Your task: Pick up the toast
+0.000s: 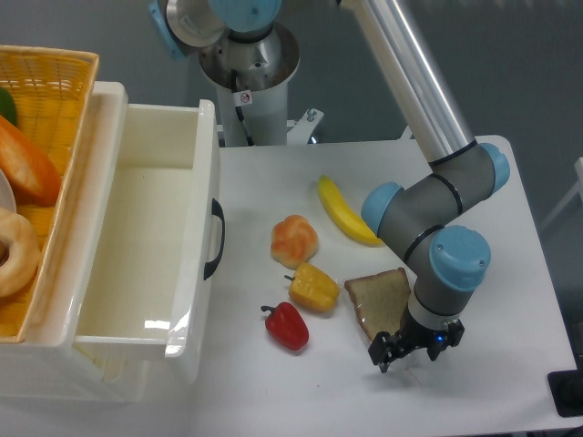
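A: Any writing showing anywhere?

B: Only a small round sticker [242, 96] on the robot's base column, too small to read.

A: Where is the toast [380, 299] sitting?

B: It is lying flat on the white table [510, 300], just right of the yellow pepper [312, 286], with the red pepper [288, 326] lower left, the bun [294, 240] and banana [344, 214] above.

A: And the gripper [404, 350]?

B: It is hanging at the toast's lower right corner; its fingers are parted.

A: The surroundings?

B: A white bin [137, 255] and yellow basket [50, 86] are standing at the left, against a grey wall.
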